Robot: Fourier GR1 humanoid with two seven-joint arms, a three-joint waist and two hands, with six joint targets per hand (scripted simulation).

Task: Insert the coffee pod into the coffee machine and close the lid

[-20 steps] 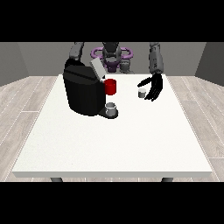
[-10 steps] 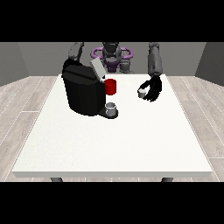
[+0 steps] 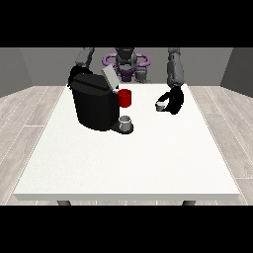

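The hand at the view's right [image 3: 174, 101] grasps the coffee pod [image 3: 160, 105]; the coffee machine [image 3: 95, 101] hides the other hand

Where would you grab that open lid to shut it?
Probably at the lid's raised free edge, coming from above on the view's right. It tilts up from the machine, seemingly hinged at its lower end, so pressing the high end should swing it down.

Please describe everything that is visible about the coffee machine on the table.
The coffee machine is a bulky black body that looks like matte plastic, standing upright on the white table toward the view's left. Its grey lid is raised and tilted open at the top. A red part shows on its front, and below it a small grey cup sits on the machine's dark base. No robot hand visibly touches it.
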